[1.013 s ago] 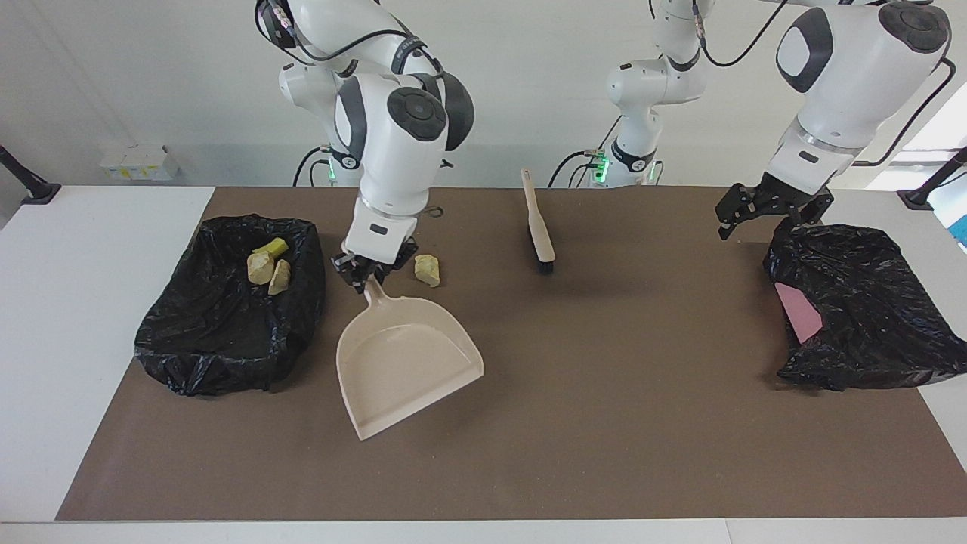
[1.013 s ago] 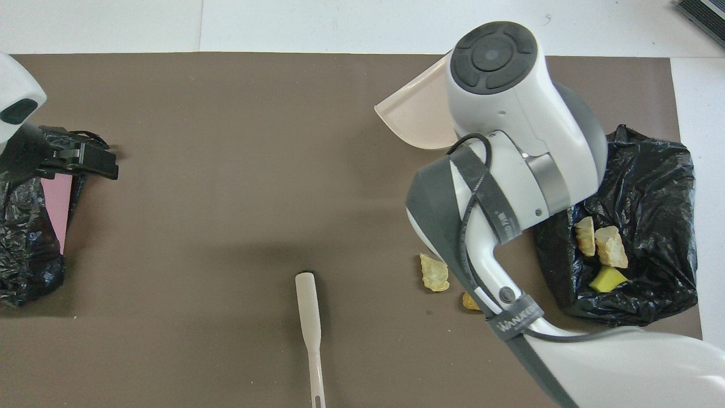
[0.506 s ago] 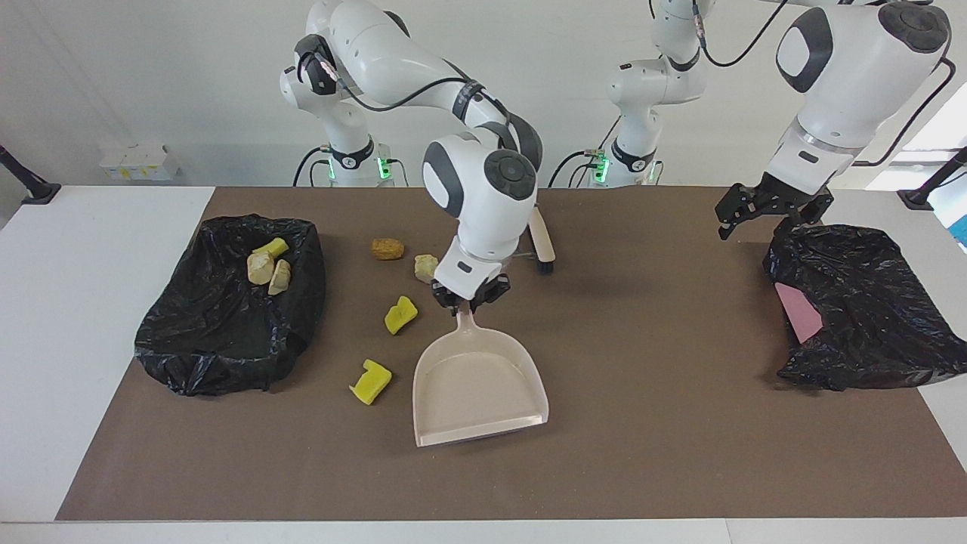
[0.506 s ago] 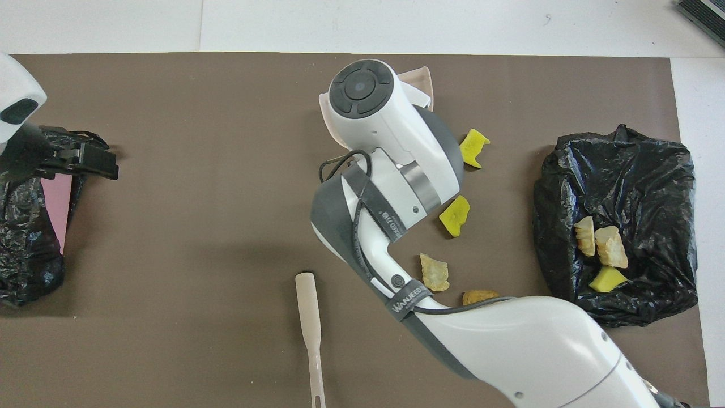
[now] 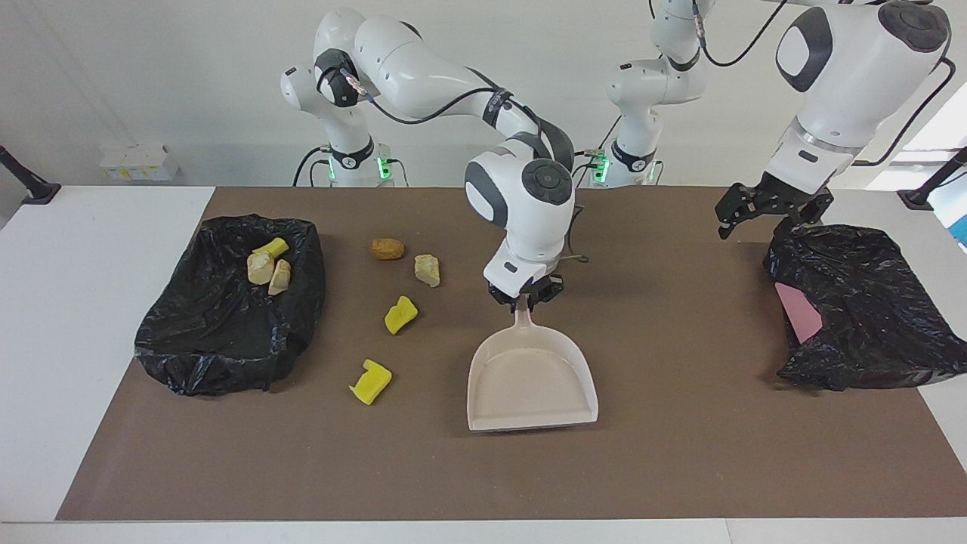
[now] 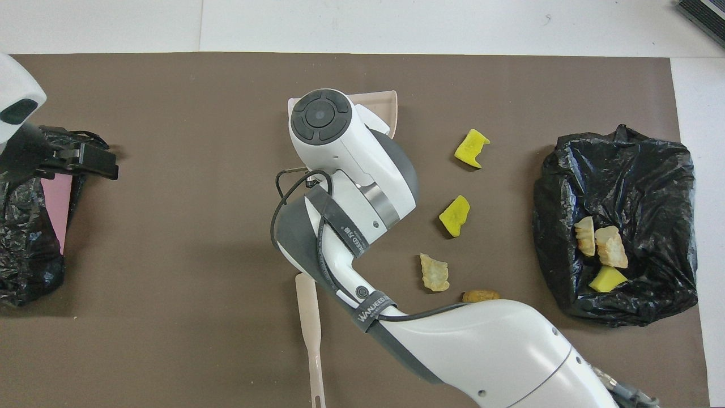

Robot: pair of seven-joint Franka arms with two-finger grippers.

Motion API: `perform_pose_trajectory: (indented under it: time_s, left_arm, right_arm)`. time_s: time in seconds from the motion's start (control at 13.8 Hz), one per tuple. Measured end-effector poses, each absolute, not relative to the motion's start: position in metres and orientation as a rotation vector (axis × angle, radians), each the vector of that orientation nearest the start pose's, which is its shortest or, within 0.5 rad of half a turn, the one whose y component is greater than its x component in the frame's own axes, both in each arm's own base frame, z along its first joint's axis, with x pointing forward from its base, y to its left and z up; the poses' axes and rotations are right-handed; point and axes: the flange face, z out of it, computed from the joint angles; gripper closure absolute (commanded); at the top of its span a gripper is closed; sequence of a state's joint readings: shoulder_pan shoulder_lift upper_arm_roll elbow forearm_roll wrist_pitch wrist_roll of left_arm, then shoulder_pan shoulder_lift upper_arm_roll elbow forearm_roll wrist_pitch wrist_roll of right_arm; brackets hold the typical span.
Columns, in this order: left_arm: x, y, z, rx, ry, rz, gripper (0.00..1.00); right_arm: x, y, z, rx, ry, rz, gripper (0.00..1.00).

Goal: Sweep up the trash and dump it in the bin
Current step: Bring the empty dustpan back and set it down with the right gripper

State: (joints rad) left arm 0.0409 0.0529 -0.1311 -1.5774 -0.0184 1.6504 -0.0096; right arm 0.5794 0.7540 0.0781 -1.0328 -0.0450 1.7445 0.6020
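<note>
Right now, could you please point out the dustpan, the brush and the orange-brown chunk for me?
dustpan (image 5: 529,385): facing view, on the pan's bare floor.
brush (image 6: 308,309): overhead view, on the handle; the bristles are hidden by the right arm.
orange-brown chunk (image 5: 387,248): facing view, on its middle.

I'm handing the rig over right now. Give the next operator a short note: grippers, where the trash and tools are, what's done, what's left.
Right gripper: shut on the dustpan handle, pan at mid-table and empty.
Left gripper: open, waiting over the edge of the second black bag at the left arm's end.
Brush: lies unheld at the robots' edge, mostly hidden by the right arm.
Done: three pieces are in the bin at the right arm's end.
Left: four pieces on the mat between dustpan and bin: orange-brown lump, tan lump, two yellow chunks. Sweep them into the pan and dump them.
</note>
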Motion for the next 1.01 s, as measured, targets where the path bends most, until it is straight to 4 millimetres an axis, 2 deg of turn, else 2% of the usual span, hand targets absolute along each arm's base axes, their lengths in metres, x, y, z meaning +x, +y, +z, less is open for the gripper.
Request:
perform_pose_trajectory:
  time_s: [0.22, 0.58, 0.94, 1.01]
  left_arm:
    - [0.575, -0.052, 0.599, -3.165, 0.127, -0.031, 0.0]
    - [0.575, -0.052, 0.599, -3.165, 0.127, -0.036, 0.0]
    - [0.575, -0.053, 0.6, -3.165, 0.127, -0.037, 0.0]
    - [0.575, -0.053, 0.6, -3.165, 0.127, -0.038, 0.0]
  right_arm:
    - [0.603, 0.453, 0.381, -3.158, -0.077, 0.083, 1.0]
    - [0.603, 0.456, 0.371, -3.147, -0.073, 0.105, 0.99]
    - [0.603, 0.459, 0.362, -3.147, -0.076, 0.111, 0.85]
    - [0.603, 0.459, 0.361, -3.147, -0.077, 0.112, 0.76]
